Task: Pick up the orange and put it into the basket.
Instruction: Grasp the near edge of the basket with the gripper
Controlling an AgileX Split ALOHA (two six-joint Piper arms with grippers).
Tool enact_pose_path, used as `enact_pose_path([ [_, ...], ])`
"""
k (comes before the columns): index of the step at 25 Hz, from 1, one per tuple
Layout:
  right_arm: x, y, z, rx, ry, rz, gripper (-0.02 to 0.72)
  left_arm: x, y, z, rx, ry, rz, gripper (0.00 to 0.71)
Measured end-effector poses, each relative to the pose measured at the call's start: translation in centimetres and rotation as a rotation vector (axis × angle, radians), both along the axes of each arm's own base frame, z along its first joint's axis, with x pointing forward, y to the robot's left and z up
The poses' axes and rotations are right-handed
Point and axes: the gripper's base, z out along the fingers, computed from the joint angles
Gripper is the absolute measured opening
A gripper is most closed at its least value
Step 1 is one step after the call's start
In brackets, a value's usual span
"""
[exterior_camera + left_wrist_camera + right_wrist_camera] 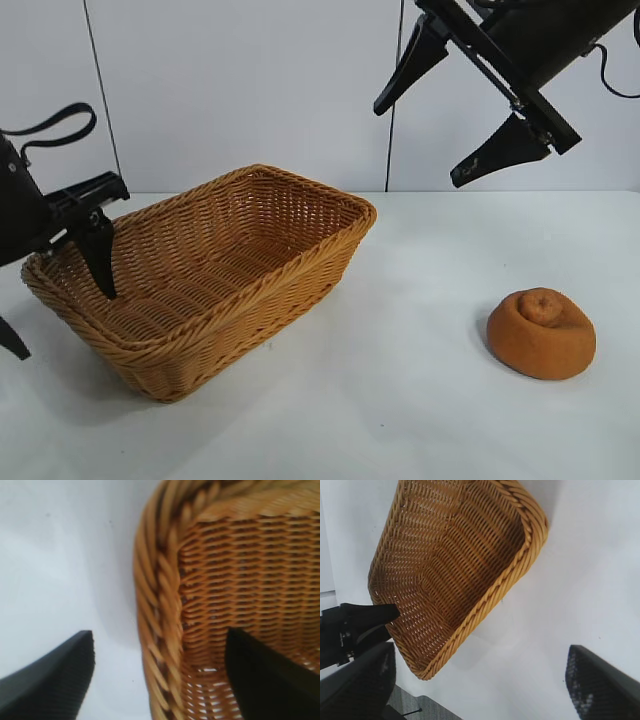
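Observation:
The orange (541, 333), a squashed orange-brown lump with a puckered knob on top, lies on the white table at the right, with nothing touching it. The tan wicker basket (250, 325) stands at the left and holds nothing. My left gripper (55, 300) is open and straddles the basket's left wall: one finger is inside and one outside, both clear of the braided rim (160, 605). My right gripper (417, 146) hangs open and empty high above the table, up and left of the orange. Its wrist view looks down on the basket (455, 555); the orange is out of that view.
White table (400, 400) with bare surface between basket and orange. A white panelled wall (250, 90) stands behind. The right wrist view shows the table's edge past the basket and grey floor (420, 705) beyond it.

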Motion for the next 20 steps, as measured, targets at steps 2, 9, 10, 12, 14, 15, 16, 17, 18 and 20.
enact_pose_path([
  [2,0.0,0.0,0.0,0.0,0.0,0.0,0.631,0.18,-0.16,-0.01,-0.02,-0.016,0.013,0.522],
  [9,-0.05,0.01,0.0,0.001,0.004,0.003,0.631,0.37,-0.23,0.05,-0.028,-0.037,0.015,0.499],
  [10,-0.08,0.01,0.0,0.001,0.007,0.006,0.631,0.36,-0.23,0.04,-0.028,-0.035,0.015,0.454],
  [12,-0.14,0.02,-0.01,0.002,0.012,0.01,0.631,0.3,-0.24,0.03,-0.029,-0.029,0.013,0.305],
  [14,-0.18,0.03,-0.01,0.002,0.015,0.013,0.631,0.21,-0.24,0.02,-0.029,-0.019,0.012,0.125],
  [15,-0.18,0.03,-0.01,0.002,0.015,0.013,0.631,0.25,-0.29,0.04,-0.038,-0.019,0.029,0.092],
  [16,-0.18,0.03,-0.01,0.002,0.015,0.013,0.631,0.3,-0.31,0.09,-0.039,-0.022,0.025,0.085],
  [17,-0.19,0.03,-0.01,0.002,0.016,0.013,0.631,0.3,-0.36,0.15,-0.042,-0.017,0.024,0.085],
  [18,-0.19,0.03,-0.01,0.002,0.016,0.013,0.631,0.34,-0.44,0.25,-0.048,-0.007,0.024,0.085],
  [20,-0.19,0.03,-0.01,0.002,0.016,0.013,0.631,0.76,-0.42,0.78,-0.054,-0.004,0.009,0.085],
])
